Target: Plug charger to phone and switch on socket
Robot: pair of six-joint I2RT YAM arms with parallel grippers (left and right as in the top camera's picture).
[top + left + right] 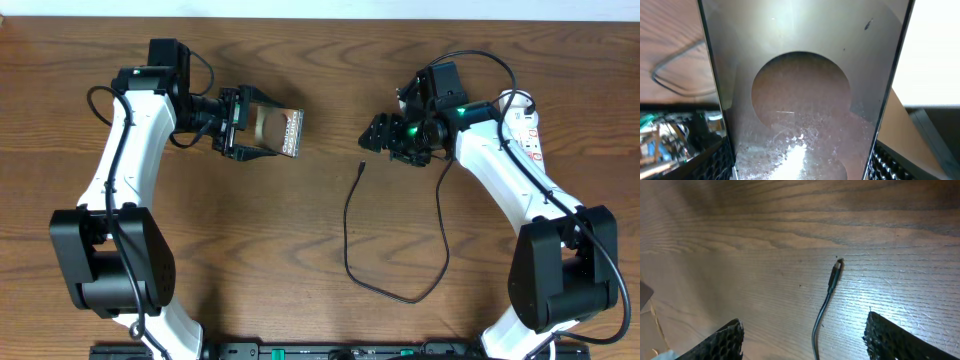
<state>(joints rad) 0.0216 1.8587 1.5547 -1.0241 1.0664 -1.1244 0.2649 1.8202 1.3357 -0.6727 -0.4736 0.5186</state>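
Note:
My left gripper (262,132) is shut on the phone (278,129) and holds it above the table at the left. In the left wrist view the phone's glossy screen (800,95) fills the frame between the two fingers. The charger cable (352,235) lies in a loop on the table; its plug tip (361,168) points toward the far edge. My right gripper (378,133) is open just above the tip. In the right wrist view the plug tip (836,270) lies on the wood between my open fingers (802,332). The socket (527,128) lies at the far right, partly hidden by my right arm.
A black cable curls at the right edge beside my right arm. Bare wood table (250,240) lies between the arms. The arm bases stand at the front corners.

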